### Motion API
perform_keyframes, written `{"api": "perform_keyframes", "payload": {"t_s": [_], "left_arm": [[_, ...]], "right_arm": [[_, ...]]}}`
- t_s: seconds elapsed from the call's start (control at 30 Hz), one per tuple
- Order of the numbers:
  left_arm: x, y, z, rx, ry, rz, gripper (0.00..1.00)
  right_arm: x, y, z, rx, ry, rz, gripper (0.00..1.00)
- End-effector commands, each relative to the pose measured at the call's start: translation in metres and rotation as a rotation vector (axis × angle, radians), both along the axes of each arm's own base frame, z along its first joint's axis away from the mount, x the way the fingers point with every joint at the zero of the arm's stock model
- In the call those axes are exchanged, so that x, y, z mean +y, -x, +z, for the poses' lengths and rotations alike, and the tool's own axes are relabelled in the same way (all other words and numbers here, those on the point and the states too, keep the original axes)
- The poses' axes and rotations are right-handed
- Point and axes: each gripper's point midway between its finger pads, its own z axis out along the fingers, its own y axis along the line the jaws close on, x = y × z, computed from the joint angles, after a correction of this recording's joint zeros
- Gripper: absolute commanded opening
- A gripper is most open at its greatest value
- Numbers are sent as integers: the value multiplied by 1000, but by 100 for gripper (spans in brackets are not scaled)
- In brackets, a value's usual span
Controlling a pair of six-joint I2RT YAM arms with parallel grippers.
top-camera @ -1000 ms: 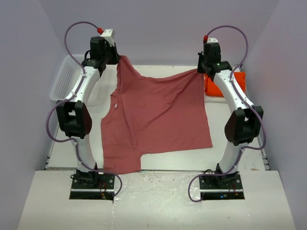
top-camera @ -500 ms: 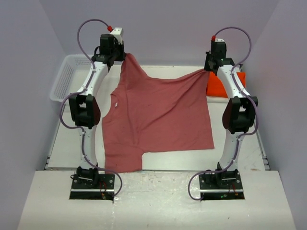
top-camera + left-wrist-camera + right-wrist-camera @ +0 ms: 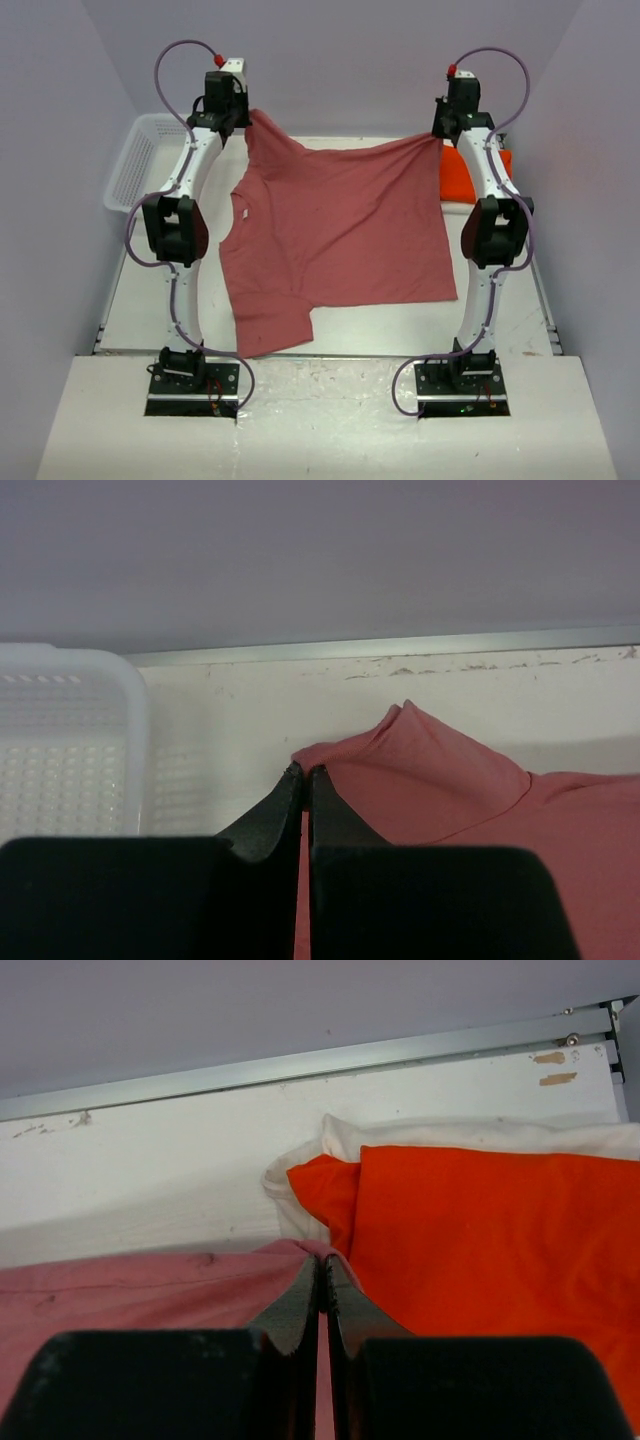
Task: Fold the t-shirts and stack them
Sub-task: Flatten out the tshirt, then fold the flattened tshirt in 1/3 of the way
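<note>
Rose-red t-shirt [image 3: 335,230]: spread across the middle of the table [image 3: 130,300]. Its two far corners are raised and its near part lies flat. One sleeve at the near left reaches the table's near edge.

White mesh basket [image 3: 135,165]: far-left corner of the table, beside the left arm, apart from the shirt.

Left gripper [image 3: 243,112]: jaws closed on the far-left corner of the rose-red t-shirt. In the wrist view, the fingertips [image 3: 285,800] are pinched together with cloth between them.

Right gripper [image 3: 440,138]: jaws closed on the far-right corner of the same shirt. Its fingertips [image 3: 300,1300] meet over the cloth edge.

Orange t-shirt [image 3: 480,1240]: folded, at the far right of the table, just beside the right gripper. It rests on the white t-shirt [image 3: 450,1132], whose edge shows along its far side.
</note>
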Motion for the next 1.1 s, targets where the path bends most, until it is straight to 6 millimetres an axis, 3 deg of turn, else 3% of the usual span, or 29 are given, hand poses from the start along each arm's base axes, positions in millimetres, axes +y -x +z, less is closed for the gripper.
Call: {"api": "perform_keyframes", "payload": {"t_s": [0.0, 0.3, 0.5, 0.53, 0.57, 0.63, 0.73, 0.77, 0.83, 0.87, 1.07], "left_arm": [[10, -7, 25, -70, -19, 12, 0], [-2, 1, 20, -42, 35, -28, 2], [-3, 28, 13, 30, 63, -18, 1], [-3, 36, 1, 62, 64, -15, 0], [-3, 42, 10, 50, 70, -12, 0], [-4, 52, 4, 74, 77, -7, 0], [-5, 69, 13, 84, 109, -1, 0], [-8, 76, 26, 67, 126, -14, 0], [-11, 86, 29, 68, 136, -22, 0], [-12, 92, 41, 47, 134, -23, 0], [-14, 122, 47, 59, 126, -20, 0]], "right_arm": [[-6, -9, 16, -44, 0, 23, 0], [-2, -7, 1, -9, -24, 28, 0], [-1, 9, 4, -5, -41, 18, 0], [0, 14, -2, 14, -44, 15, 0], [-1, 17, 1, 15, -48, 12, 0], [1, 24, -5, 35, -64, 4, 0], [2, 37, -6, 38, -83, -7, 0], [4, 39, -5, 32, -90, -2, 0], [5, 47, 1, 23, -99, -1, 0], [8, 49, 2, 27, -106, 5, 0], [19, 66, 6, 39, -111, 13, 0]]}}
